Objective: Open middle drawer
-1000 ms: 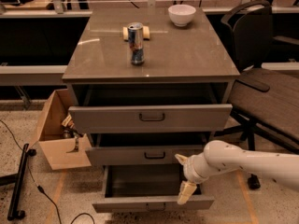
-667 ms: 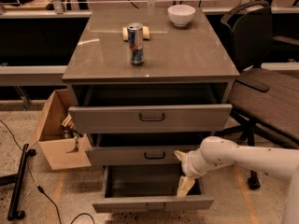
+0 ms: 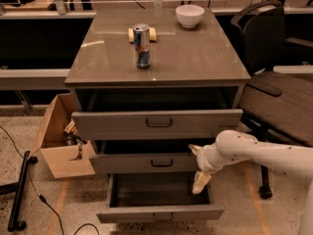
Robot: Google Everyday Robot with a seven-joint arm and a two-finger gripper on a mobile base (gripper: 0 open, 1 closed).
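The middle drawer (image 3: 146,163) is the second of three grey-brown drawers, with a small dark bar handle (image 3: 162,163). It stands slightly pulled out, less than the top drawer (image 3: 156,124) above it. The lowest drawer (image 3: 159,213) is pulled far out and looks empty. My gripper (image 3: 197,166) comes in from the right on a white arm (image 3: 259,153) and sits at the right end of the middle drawer's front. One finger (image 3: 193,149) shows above the front's edge and the other finger (image 3: 201,182) hangs below it, apart from each other. It is right of the handle, not on it.
A drink can (image 3: 142,45), a white bowl (image 3: 190,15) and a small yellow object (image 3: 131,34) are on the cabinet top (image 3: 205,58). An open cardboard box (image 3: 61,146) stands at the left, with cables and a black stand (image 3: 19,190) on the floor. An office chair (image 3: 274,92) stands at the right.
My gripper has risen from beside the lowest drawer's opening to the right end of the middle drawer's front. The drawers have not visibly moved.
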